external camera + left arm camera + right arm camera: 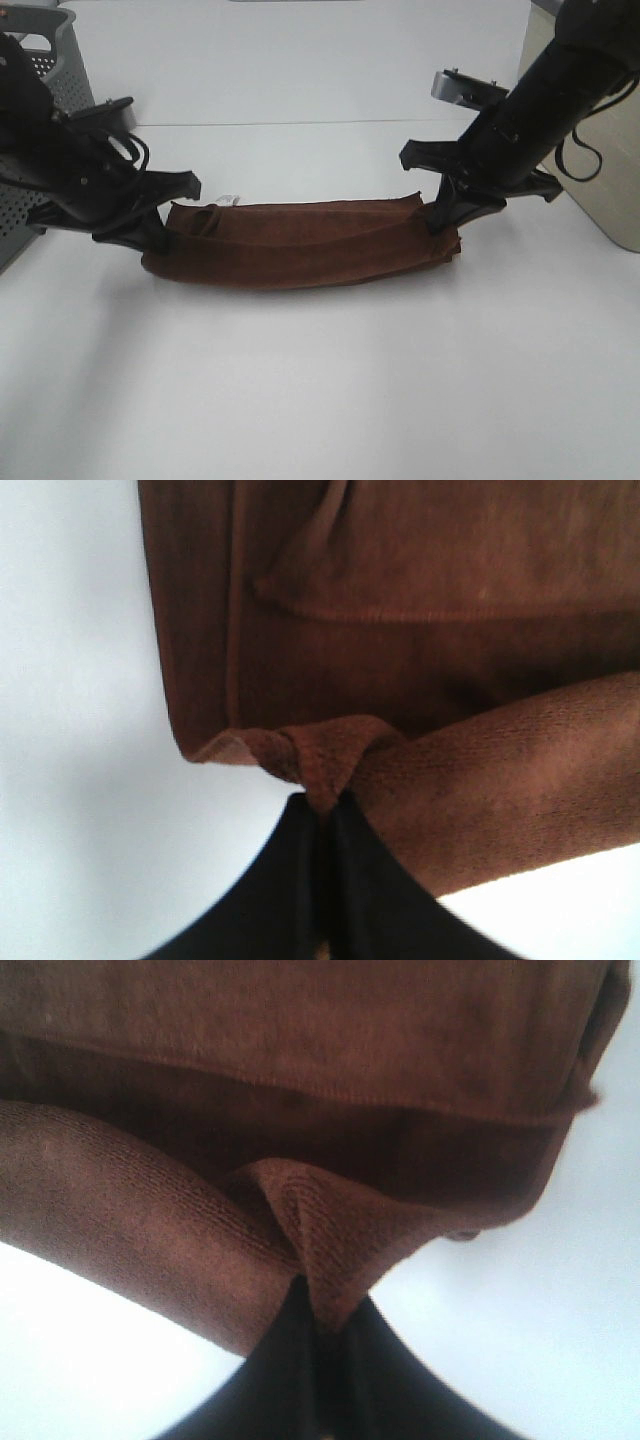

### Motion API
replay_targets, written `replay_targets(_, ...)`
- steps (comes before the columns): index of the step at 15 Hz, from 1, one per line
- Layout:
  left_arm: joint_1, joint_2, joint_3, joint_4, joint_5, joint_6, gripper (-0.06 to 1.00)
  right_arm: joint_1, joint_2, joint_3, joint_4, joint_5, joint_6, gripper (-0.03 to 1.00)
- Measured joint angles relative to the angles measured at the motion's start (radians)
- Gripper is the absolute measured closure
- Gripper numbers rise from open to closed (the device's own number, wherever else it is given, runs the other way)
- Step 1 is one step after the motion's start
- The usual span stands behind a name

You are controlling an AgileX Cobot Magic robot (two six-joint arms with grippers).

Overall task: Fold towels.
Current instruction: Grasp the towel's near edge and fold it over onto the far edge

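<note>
Brown towel (300,255) lies at the middle of the desk (320,400), a long band parallel to the near edge; left gripper (160,232) and right gripper (441,215) each pinched tight on an end fold; advise moving both level and together, cloth taut, so hems meet.

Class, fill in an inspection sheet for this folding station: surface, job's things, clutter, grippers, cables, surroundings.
Surface: white table, plain.
Job's things: brown towel folded into a long strip; white tag at its far edge.
Clutter: nothing seen.
Grippers: left gripper and right gripper each shut on a towel corner.
Cables: left arm's cable and right arm's cable loop clear of the towel.
Surroundings: grey perforated basket left, beige bin right.
</note>
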Motion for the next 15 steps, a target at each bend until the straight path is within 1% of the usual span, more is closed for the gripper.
replay_targets(2, 0.031, 0.028, -0.072, 0.008, -0.020, -0.035, 0.94, 0.000, 0.064, -0.117, -0.030, 0.025, 0.026, 0.97)
replay_targets(5, 0.078, 0.125, -0.170, 0.015, -0.051, -0.044, 0.94, 0.000, 0.175, -0.259, -0.066, 0.025, 0.058, 0.97)
replay_targets(7, 0.083, 0.186, -0.208, 0.015, -0.082, -0.045, 0.94, 0.000, 0.237, -0.318, -0.069, 0.024, 0.060, 0.97)
replay_targets(9, 0.081, 0.237, -0.233, 0.015, -0.097, -0.045, 0.91, 0.000, 0.286, -0.347, -0.071, 0.021, 0.067, 0.95)
replay_targets(10, 0.081, 0.251, -0.238, 0.016, -0.098, -0.043, 0.85, 0.000, 0.298, -0.348, -0.072, 0.018, 0.075, 0.90)
replay_targets(11, 0.081, 0.256, -0.239, 0.017, -0.101, -0.030, 0.76, 0.000, 0.303, -0.348, -0.072, 0.015, 0.075, 0.78)
replay_targets(12, 0.081, 0.257, -0.240, 0.017, -0.105, -0.008, 0.61, 0.000, 0.303, -0.348, -0.072, 0.014, 0.080, 0.59)
replay_targets(13, 0.081, 0.257, -0.246, 0.017, -0.107, 0.019, 0.43, 0.000, 0.303, -0.351, -0.072, 0.020, 0.092, 0.40)
replay_targets(14, 0.081, 0.257, -0.248, 0.017, -0.105, 0.042, 0.28, 0.000, 0.303, -0.351, -0.072, 0.033, 0.098, 0.23)
replay_targets(15, 0.081, 0.257, -0.248, 0.018, -0.105, 0.049, 0.21, 0.000, 0.303, -0.356, -0.076, 0.058, 0.101, 0.15)
